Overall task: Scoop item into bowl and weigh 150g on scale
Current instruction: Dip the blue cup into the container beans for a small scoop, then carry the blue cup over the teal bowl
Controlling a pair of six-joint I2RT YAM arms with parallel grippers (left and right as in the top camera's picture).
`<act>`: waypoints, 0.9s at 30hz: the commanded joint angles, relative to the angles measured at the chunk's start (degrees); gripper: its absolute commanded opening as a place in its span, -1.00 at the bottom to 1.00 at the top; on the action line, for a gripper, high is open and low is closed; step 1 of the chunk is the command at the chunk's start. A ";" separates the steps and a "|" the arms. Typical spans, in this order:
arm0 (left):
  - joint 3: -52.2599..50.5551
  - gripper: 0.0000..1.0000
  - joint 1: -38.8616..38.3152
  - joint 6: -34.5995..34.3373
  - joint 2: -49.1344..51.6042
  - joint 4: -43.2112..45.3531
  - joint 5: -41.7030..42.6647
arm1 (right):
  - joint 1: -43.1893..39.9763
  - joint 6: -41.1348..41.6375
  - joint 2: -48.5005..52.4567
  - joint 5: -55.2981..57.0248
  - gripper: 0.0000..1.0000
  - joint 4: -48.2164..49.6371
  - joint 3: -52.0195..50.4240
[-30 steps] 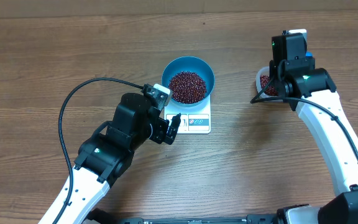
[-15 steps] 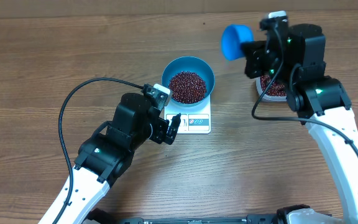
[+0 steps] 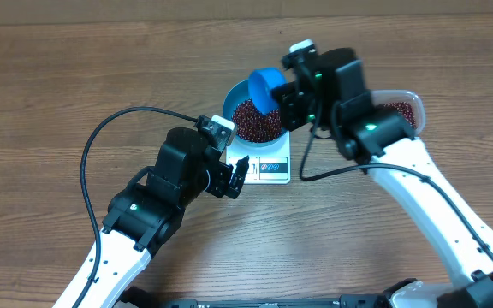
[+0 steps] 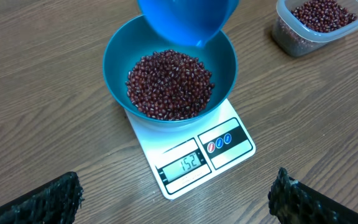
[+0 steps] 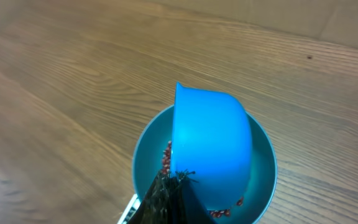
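Loose dark red-brown beans [image 4: 169, 84] spill easily; right gripper [image 5: 166, 198] clamps the blue plastic scoop [image 5: 210, 149] by its edge, left gripper [image 4: 176, 186] gapes.

A small blue plastic scoop [image 3: 264, 89], held by the right gripper [image 3: 288, 94], covers the round, deep, bright blue bowl [image 4: 117, 59] from above and upper right. The left gripper [image 3: 236, 175] crowds its lower left; the brown wooden table [image 3: 75, 68] at upper left lies open.

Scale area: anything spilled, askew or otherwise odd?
No spill: the beans sit in the bowl and the tub. One oddity: the display on the scale already reads 152, yet the scoop in the right gripper hangs over the bowl.
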 commanded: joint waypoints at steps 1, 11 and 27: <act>-0.55 0.99 -0.04 -0.52 0.22 0.07 0.02 | 2.60 0.15 1.88 10.80 -0.93 1.57 0.31; -0.55 0.99 -0.04 -0.52 0.22 0.07 0.02 | 5.33 0.17 7.78 23.78 -0.93 6.58 0.31; -0.55 0.99 -0.04 -0.52 0.22 0.07 0.02 | 6.97 0.17 11.17 23.78 -0.93 5.49 0.31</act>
